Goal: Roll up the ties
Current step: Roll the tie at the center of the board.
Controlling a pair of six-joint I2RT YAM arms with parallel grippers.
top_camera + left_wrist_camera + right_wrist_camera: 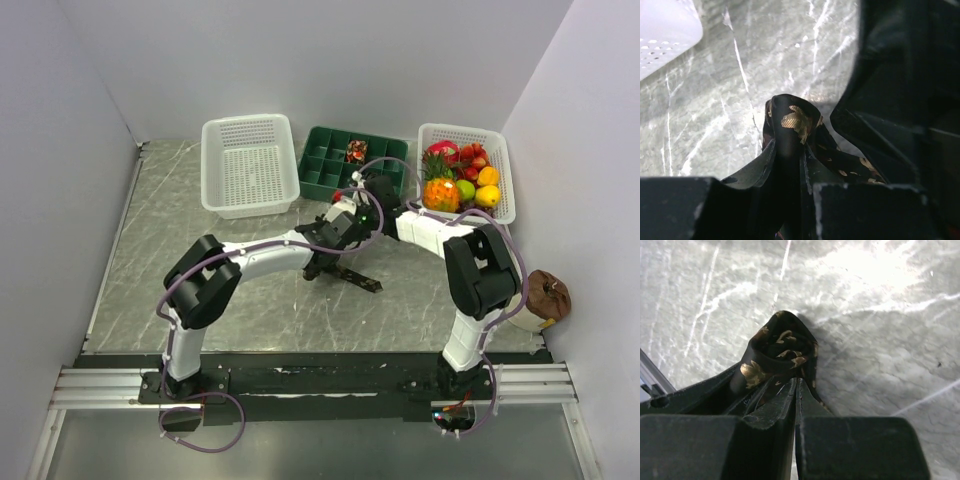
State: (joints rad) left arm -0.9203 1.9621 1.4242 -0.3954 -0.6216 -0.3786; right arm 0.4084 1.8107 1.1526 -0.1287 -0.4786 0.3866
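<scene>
A black-brown tie (356,279) with tan leaf marks lies on the grey marble table (180,250). One end is wound into a loose coil (782,347) and the tail trails toward the front right. My left gripper (788,152) is shut on the coil (792,120), one finger on each side of the fabric. My right gripper (797,384) has its jaws pressed together, with a fold of the same tie pinched at the tips. In the top view both grippers (325,255) (352,222) meet over the coil at the table's middle. A small rolled tie (356,151) sits in the green divided tray (322,170).
A white mesh basket (249,165) stands at the back left, its corner (665,35) showing in the left wrist view. Another white basket (503,170) with fruit stands at the back right. A brown round object (546,295) sits beyond the table's right edge. A small red part sits on my left gripper.
</scene>
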